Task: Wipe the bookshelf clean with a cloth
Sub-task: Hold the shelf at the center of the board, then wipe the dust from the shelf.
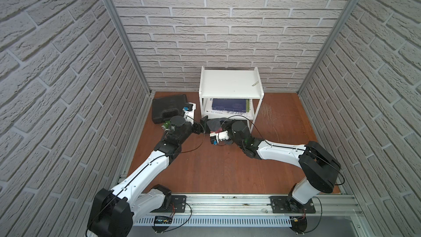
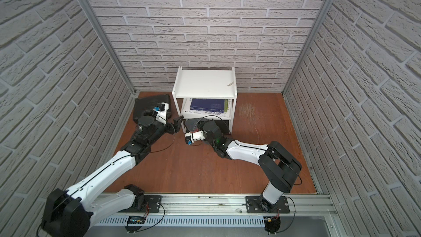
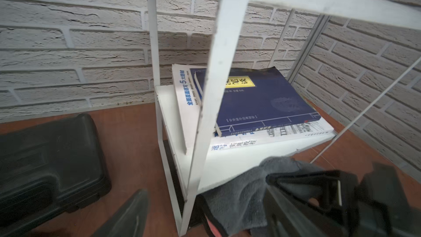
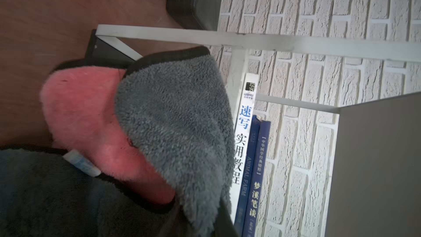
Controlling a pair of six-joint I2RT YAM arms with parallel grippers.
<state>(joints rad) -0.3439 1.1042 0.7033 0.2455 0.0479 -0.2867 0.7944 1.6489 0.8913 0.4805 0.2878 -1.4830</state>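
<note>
1. The bookshelf (image 1: 230, 85) stands at the back edge of the brown bench (image 1: 216, 169), against the brick wall and about midway along that edge. Its top board carries only a small pale scrap (image 1: 255, 84) near one back corner.
2. On its middle shelf lies a flat stack of books (image 1: 230, 106), a dark blue one on top of a larger white one.
3. The cloth (image 4: 173, 119), grey on one face and pink on the other, hangs from the right hand in front of the front edge of that middle shelf, touching the white frame.
4. The right hand (image 1: 216, 126) is clenched on the cloth, which bunches around it just in front of the shelf's front edge.
5. The left hand (image 3: 205, 210) hovers beside the shelf's front corner leg, its fingers (image 3: 127, 217) spread apart with nothing between them, one of them close to the cloth.
6. A black ribbed case (image 1: 169, 109) lies flat in the back corner of the bench on the left arm's side, just beside the bookshelf.
</note>
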